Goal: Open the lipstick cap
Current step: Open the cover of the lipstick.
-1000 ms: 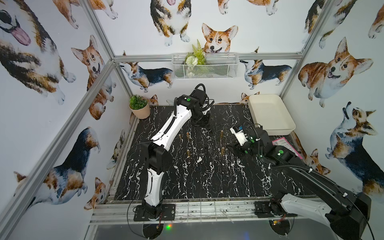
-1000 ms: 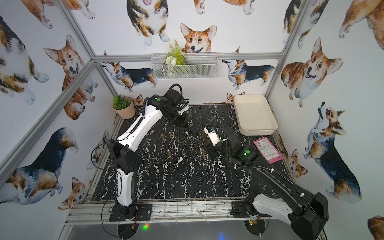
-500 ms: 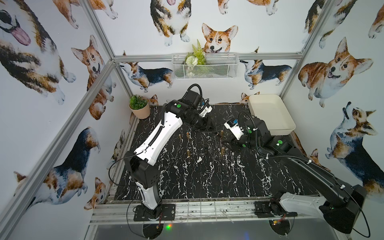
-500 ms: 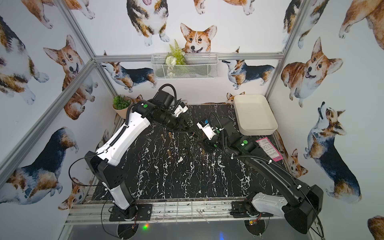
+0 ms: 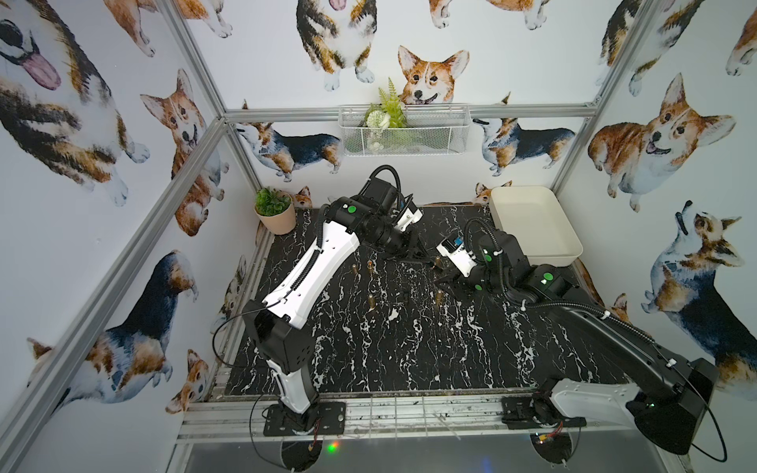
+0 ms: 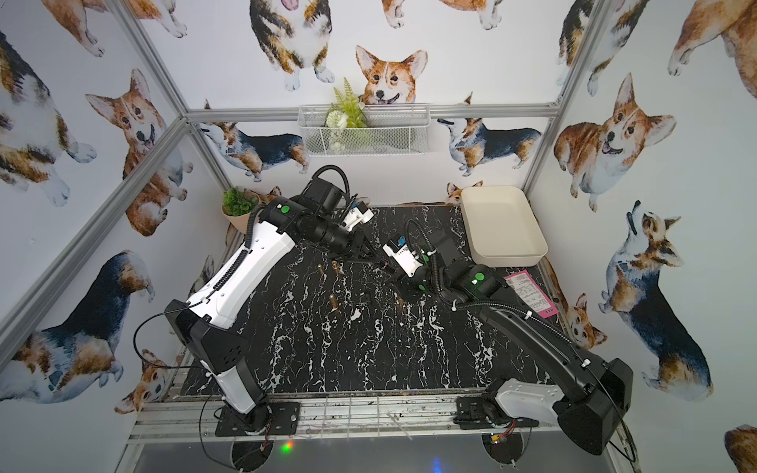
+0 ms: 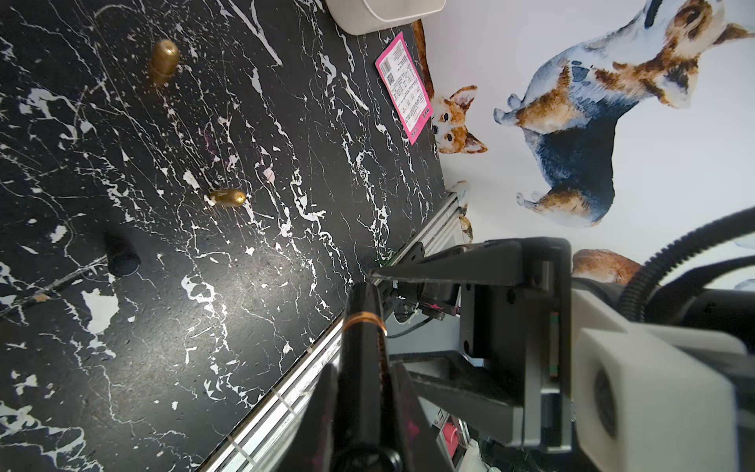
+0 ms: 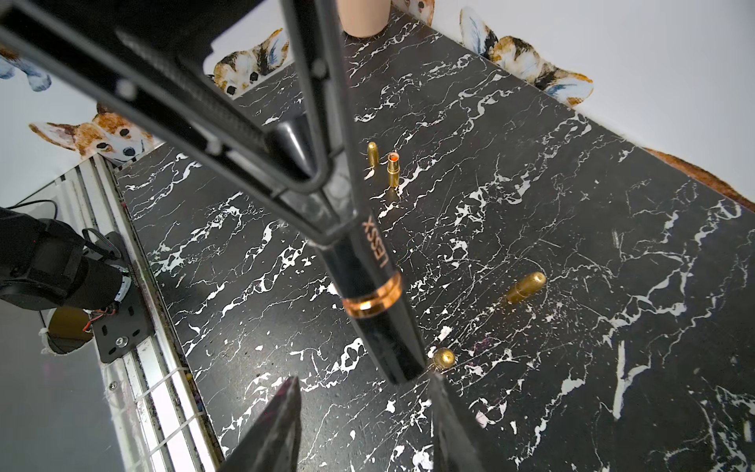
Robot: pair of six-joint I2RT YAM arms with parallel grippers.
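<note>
I am holding the black lipstick [image 8: 367,269] firmly in my left tool [image 7: 363,376], whose fingers [image 7: 327,396] are pressing on the lettered half of its body. The lipstick is hanging in the air above the tabletop [image 8: 572,204], over its far part, touching nothing below. Its long axis is running straight out from my left tool toward my right tool [image 8: 363,380], and the end beyond the gold band [image 8: 371,296] is pointing into that tool. My right tool is gripping nothing: its fingertips [image 8: 286,396] are standing apart on both sides of this end, and whether one is touching it, I cannot tell.
</note>
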